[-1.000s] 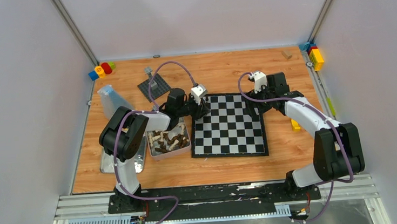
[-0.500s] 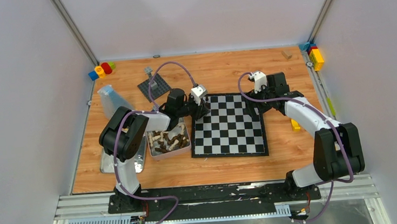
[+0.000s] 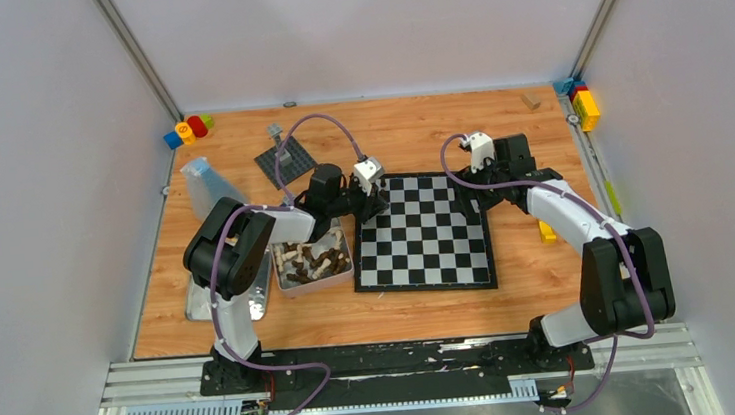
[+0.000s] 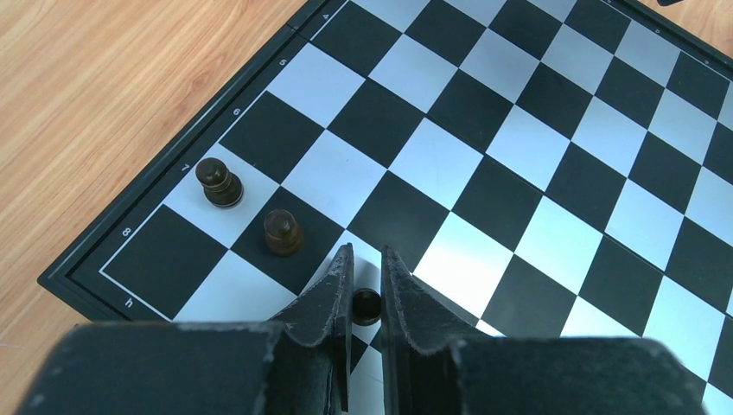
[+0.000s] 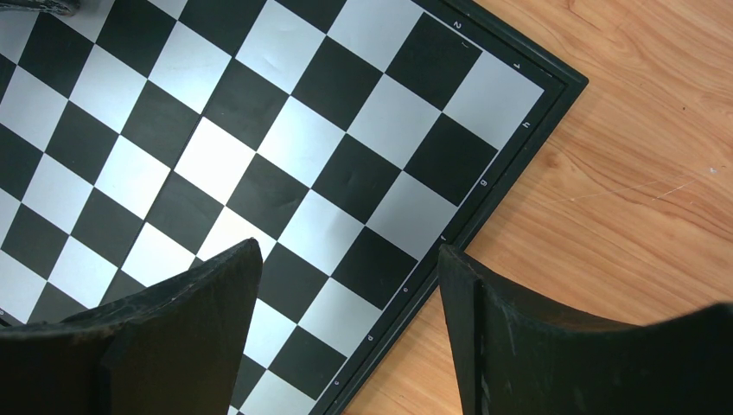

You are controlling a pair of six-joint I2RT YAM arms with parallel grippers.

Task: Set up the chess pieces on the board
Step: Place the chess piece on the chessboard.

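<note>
Top external: board [image 3: 427,247] on wooden table [image 3: 403,310], pale walls [image 3: 31,197] around.

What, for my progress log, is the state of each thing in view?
left gripper: shut on a dark piece.
right gripper: open, empty.
chessboard: flat, mostly unfilled.
corner pawn: upright on a white square.
brown piece: upright on a black square.
tin: open, loose pieces heaped inside.

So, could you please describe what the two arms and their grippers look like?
The left arm and right arm have white links and bulky black joints; a purple cable loops along each. The left gripper and right gripper have matte black, tapered fingers.
</note>
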